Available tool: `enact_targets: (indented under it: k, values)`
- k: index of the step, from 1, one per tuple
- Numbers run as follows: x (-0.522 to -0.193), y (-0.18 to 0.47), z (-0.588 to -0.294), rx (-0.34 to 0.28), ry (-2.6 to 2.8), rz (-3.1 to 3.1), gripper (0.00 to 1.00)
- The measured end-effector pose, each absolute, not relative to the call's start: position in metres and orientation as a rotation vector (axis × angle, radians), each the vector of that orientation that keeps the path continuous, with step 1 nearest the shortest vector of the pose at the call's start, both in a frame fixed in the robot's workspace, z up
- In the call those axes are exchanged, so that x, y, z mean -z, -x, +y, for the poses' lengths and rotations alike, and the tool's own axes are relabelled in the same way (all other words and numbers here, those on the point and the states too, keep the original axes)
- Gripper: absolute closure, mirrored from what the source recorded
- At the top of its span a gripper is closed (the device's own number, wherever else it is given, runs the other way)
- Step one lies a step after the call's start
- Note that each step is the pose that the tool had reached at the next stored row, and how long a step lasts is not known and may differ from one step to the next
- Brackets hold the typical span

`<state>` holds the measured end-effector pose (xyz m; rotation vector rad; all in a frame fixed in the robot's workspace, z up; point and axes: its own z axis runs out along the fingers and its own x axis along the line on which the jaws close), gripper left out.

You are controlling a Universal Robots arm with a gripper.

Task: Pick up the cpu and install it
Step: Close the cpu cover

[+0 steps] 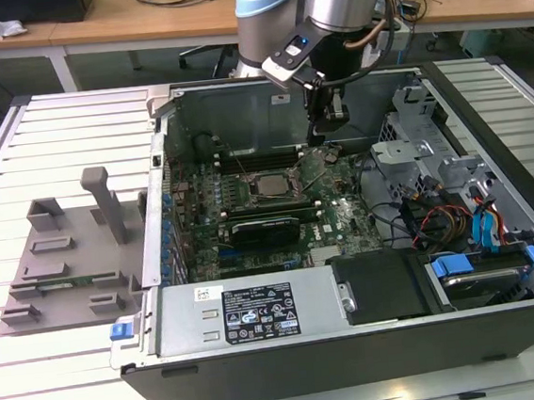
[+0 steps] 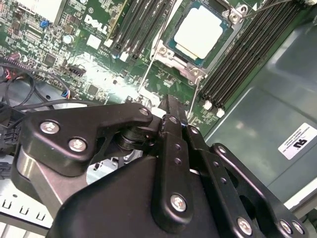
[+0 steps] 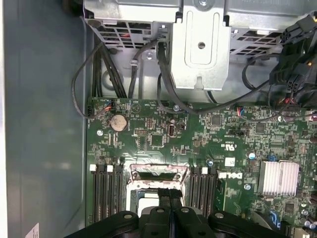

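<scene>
The cpu (image 1: 270, 186) lies flat in the socket in the middle of the green motherboard (image 1: 345, 225) inside the open computer case. In the second wrist view its silver top (image 2: 200, 34) sits square within the metal socket frame (image 2: 168, 54). My gripper (image 1: 322, 136) hangs above the board, a little toward the exterior view's right and behind the socket. In both wrist views the black fingers (image 2: 168, 106) are pressed together with nothing between them. The fingertips (image 3: 170, 193) hover by the socket's raised metal frame (image 3: 158, 171).
Memory slots (image 2: 237, 64) flank the socket. A long black card (image 1: 265, 228) lies in front of it. A metal drive cage (image 1: 411, 125) and loose cables (image 1: 439, 216) fill the case's right side. A grey fixture plate (image 1: 64, 257) sits outside the case on the left.
</scene>
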<state>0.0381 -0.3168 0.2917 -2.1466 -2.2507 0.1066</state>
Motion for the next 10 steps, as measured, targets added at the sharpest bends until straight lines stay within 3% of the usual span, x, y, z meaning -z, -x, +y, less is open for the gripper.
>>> enact_targets:
  k: [10]
  values:
    - [-0.292, -0.053, -0.317, -0.108, 2.147, -2.251, 0.89]
